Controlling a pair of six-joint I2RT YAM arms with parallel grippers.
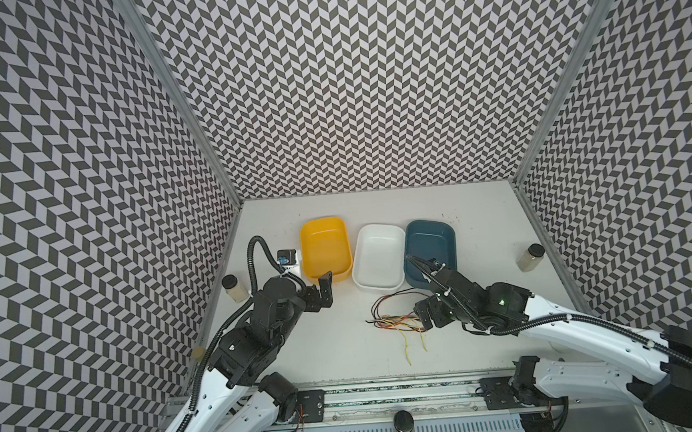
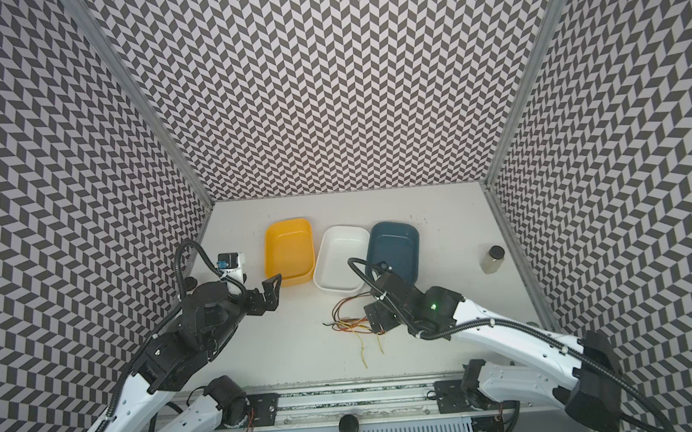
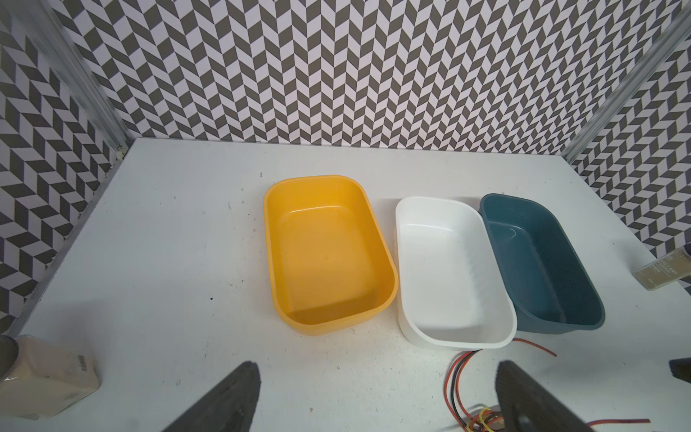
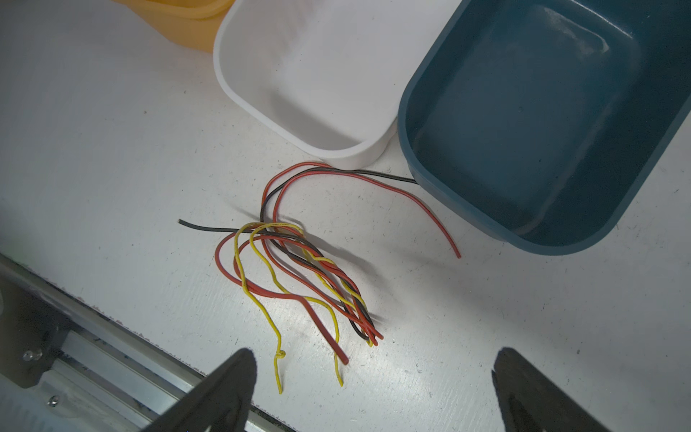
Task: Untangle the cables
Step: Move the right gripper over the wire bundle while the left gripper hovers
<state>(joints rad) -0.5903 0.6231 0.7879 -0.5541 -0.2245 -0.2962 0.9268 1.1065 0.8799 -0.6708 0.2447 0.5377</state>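
The cables (image 1: 393,320) (image 2: 352,323) are thin red, black and yellow wires lying in a loose tangle on the white table, just in front of the white tub. In the right wrist view the cables (image 4: 299,262) cross and twist together, with their ends fanning out. My right gripper (image 1: 422,316) (image 4: 374,359) hovers open over the right end of the tangle and holds nothing. My left gripper (image 1: 320,287) (image 3: 374,374) is open and empty near the yellow tub's front corner, well left of the cables (image 3: 463,389).
Three tubs stand in a row behind the cables: yellow (image 1: 321,219), white (image 1: 378,226) and dark blue (image 1: 428,221). A small jar (image 1: 234,287) sits by the left wall and another (image 1: 530,257) by the right wall. A metal rail (image 1: 390,389) runs along the table's front edge.
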